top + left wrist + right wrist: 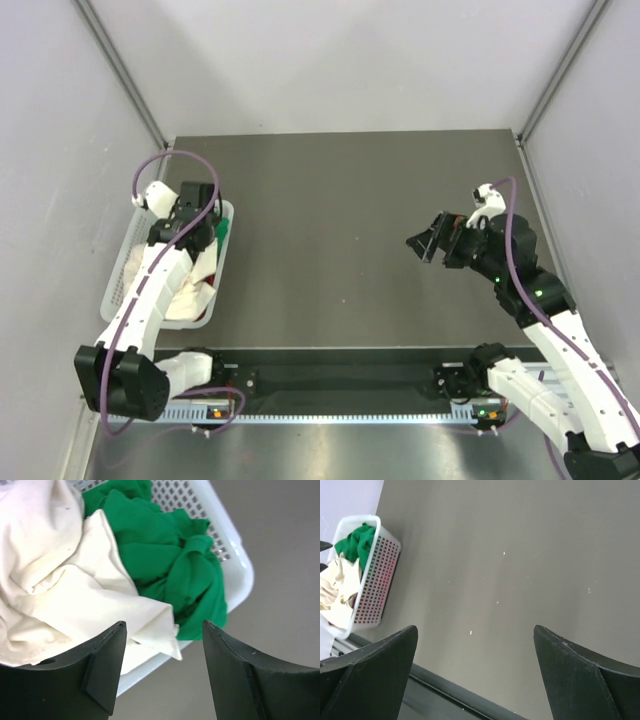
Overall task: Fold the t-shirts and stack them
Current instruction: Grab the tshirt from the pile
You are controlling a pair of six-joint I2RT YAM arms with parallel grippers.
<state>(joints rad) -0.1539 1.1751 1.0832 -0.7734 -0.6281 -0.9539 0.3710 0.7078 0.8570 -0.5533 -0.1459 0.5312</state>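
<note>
A cream-white t-shirt (60,580) and a green t-shirt (170,555) lie crumpled in the white mesh basket (240,567). A corner of the cream one hangs over the rim. My left gripper (162,630) is open and empty, hovering just above the basket's edge and these two shirts. From above, the left gripper (200,225) is over the basket's far end, next to the green shirt (222,232) and beyond the cream shirt (185,300). A bit of red cloth (212,284) shows at the basket's right side. My right gripper (428,245) is open and empty above bare table.
The basket (120,270) stands at the table's left edge, by the left wall. It also shows in the right wrist view (372,585), with the table's dark front rail (450,690) below it. Grey table (340,210) spreads between the arms.
</note>
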